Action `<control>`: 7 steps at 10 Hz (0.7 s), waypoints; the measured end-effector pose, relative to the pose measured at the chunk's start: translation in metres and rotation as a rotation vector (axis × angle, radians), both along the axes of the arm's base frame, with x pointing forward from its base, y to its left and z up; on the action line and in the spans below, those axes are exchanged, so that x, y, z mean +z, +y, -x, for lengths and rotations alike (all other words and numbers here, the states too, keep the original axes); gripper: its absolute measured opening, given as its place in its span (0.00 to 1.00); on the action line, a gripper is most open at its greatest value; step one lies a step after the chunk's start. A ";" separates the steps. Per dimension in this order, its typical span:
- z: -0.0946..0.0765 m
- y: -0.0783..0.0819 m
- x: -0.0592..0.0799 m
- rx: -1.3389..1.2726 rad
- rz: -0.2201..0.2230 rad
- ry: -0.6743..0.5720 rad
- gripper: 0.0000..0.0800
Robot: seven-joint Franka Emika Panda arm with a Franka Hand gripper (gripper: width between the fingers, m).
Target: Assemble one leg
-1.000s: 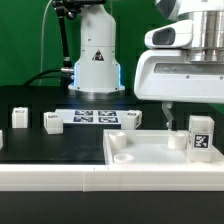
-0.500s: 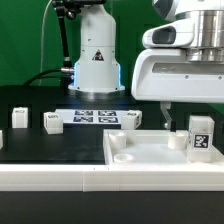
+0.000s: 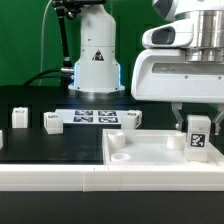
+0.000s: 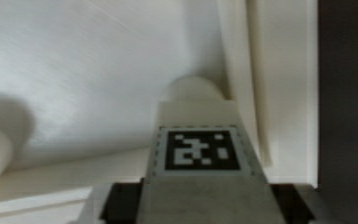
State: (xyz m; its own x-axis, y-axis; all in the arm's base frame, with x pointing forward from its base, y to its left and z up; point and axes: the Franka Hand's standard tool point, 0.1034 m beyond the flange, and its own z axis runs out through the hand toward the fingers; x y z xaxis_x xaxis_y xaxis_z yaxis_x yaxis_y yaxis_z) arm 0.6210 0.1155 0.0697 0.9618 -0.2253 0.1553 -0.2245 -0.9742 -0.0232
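- The tool (image 3: pixel 198 122) grips the leg (image 3: pixel 198 138) upright over the white tray (image 3: pixel 140 150), at the exterior view's right.
- Wrist view: leg's (image 4: pixel 201 140) base hidden; fingers cropped.

The small white plastic block-like leg (image 3: pixel 199 136) with its square black-and-white tag, and the gripper (image 3: pixel 197 122) around it, have stayed at the same height since earlier.

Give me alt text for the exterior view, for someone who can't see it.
A white robot gripper hangs over the right side of a large white tray-like piece, its fingers around a small white leg whose black-and-white tag faces the camera. Behind, on the black table, lie three small white parts and the marker board.
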 end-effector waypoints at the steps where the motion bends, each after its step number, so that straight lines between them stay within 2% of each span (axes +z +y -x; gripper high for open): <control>1: 0.000 0.000 0.000 -0.066 -0.012 -0.001 0.36; 3: 0.001 0.000 -0.001 -0.221 -0.037 -0.001 0.36; 7: 0.002 0.003 -0.002 -0.718 -0.141 -0.023 0.36</control>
